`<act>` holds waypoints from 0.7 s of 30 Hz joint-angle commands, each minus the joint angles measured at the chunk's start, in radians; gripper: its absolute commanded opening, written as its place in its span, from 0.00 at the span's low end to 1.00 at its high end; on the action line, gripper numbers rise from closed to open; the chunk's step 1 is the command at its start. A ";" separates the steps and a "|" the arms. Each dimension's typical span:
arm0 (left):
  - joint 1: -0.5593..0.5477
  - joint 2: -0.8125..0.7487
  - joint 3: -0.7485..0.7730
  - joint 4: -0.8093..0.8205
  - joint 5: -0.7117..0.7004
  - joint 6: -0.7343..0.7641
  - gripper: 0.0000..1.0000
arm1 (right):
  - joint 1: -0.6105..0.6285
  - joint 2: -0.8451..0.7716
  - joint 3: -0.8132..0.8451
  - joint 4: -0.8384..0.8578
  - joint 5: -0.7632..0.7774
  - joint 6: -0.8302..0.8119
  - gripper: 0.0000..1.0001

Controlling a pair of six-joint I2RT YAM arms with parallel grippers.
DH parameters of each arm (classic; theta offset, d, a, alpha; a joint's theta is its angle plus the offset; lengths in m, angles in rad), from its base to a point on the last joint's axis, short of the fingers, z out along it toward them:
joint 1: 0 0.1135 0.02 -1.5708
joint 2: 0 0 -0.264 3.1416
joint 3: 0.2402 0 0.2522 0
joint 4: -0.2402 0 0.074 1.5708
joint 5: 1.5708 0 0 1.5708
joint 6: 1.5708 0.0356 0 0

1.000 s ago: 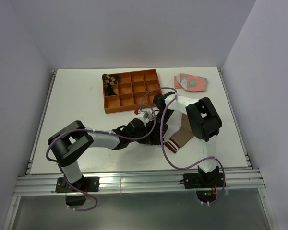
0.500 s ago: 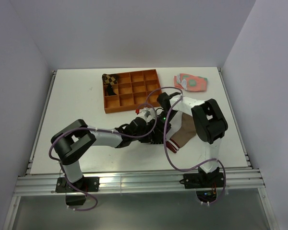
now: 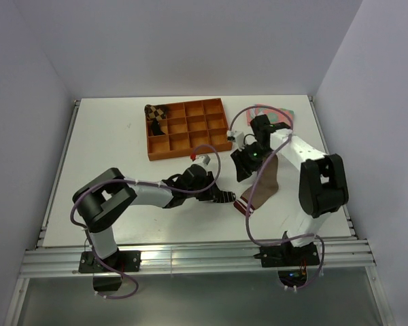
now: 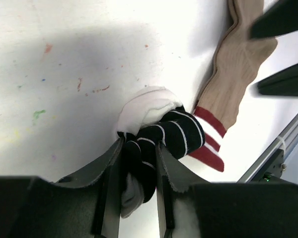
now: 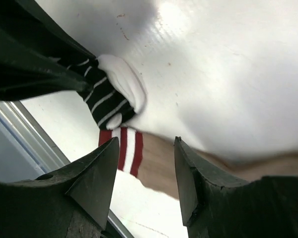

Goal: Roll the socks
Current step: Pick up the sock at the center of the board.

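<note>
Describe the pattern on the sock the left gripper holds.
Black sock, thin white stripes; left wrist view.

The right arm [image 3: 306, 159] swings off the left arm [image 3: 143, 193] at the middle of the desk [image 3: 109, 149] and back toward the far side. The right fingers [image 5: 97, 168] come away from the socks and spread wider, with nothing between them. With that arm gone, the tan sock [image 3: 262, 185] now lies uncovered along its length, and the black striped sock [image 3: 222, 197] shows in the grip of the left fingers [image 4: 109, 173], while the right arm now hides part of the pink-and-green socks [image 3: 290, 115] at the far right.
</note>
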 commanded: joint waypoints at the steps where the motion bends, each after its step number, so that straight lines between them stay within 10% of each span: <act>1: 0.011 -0.027 -0.023 -0.161 -0.040 0.065 0.00 | -0.032 -0.124 -0.019 0.013 -0.003 -0.008 0.56; 21: 0.089 -0.231 0.160 -0.289 0.005 0.169 0.00 | -0.086 -0.292 -0.071 0.007 0.014 0.006 0.57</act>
